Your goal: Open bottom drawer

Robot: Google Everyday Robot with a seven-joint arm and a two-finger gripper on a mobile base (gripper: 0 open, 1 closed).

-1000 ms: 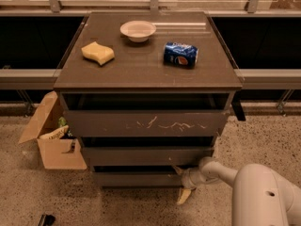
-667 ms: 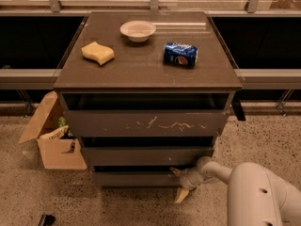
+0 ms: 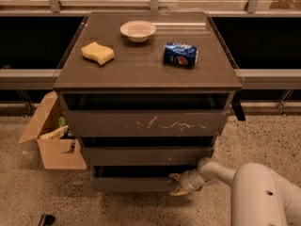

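The bottom drawer (image 3: 131, 183) is the lowest of three dark grey-brown fronts in the cabinet, plain and unmarked. It stands slightly out, with a dark gap above its top edge. My gripper (image 3: 178, 184) is at the drawer's right end, level with its front. One pale fingertip (image 3: 175, 176) sits by the top edge and the other lies lower against the front. My white arm (image 3: 263, 192) comes in from the lower right. The top drawer (image 3: 146, 123) with white scratches stands out further, and the middle drawer (image 3: 146, 155) lies between.
On the cabinet top (image 3: 141, 69) lie a yellow sponge (image 3: 98, 53), a white bowl (image 3: 138, 30) and a blue soda can (image 3: 180, 54). An open cardboard box (image 3: 54, 140) with items stands on the speckled floor at the cabinet's left. Dark shelves flank the cabinet.
My gripper has shifted slightly left along the bottom drawer's right end, and the arm has followed. The bottom drawer has come out slightly; the other drawers look unchanged.
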